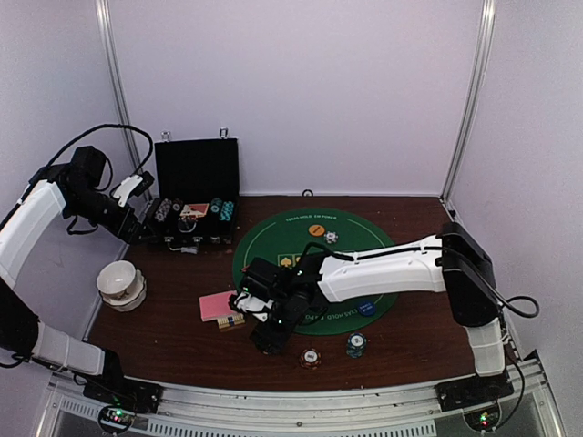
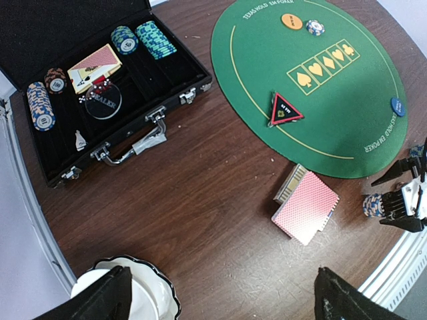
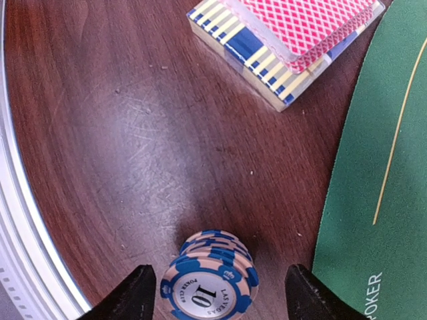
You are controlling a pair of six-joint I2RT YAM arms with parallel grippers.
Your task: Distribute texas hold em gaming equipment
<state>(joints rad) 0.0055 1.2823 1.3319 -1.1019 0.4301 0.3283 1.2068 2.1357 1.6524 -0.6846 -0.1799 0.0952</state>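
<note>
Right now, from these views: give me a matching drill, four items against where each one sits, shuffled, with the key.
Items
1. triangle marker
2. clear dealer disc
3. chip stack marked 10
4. white bowl

Places
A. inside the black case
B. at the left edge of the table
C. between the fingers of the open right claw
D. on the green mat

Pairs: 1-D, 2-A, 3-C, 4-B.
</note>
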